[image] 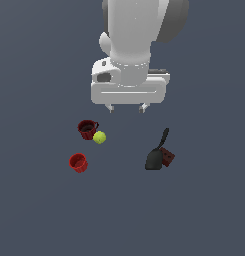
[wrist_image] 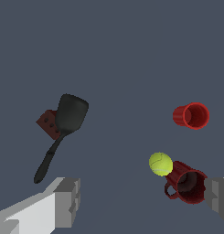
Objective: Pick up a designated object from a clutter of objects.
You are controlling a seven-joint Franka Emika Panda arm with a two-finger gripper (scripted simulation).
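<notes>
The black spatula lies flat on the dark surface toward the exterior view's right, its blade partly over a dark red studded brick. Toward the exterior view's left lie a darker red cup with a handle, a yellow-green ball touching it, and a brighter red cup. My gripper hangs open above the surface, behind the objects and between the two groups, holding nothing. Its grey fingers frame the wrist view.
The dark grey surface runs in all directions around the objects. The white arm rises behind the gripper.
</notes>
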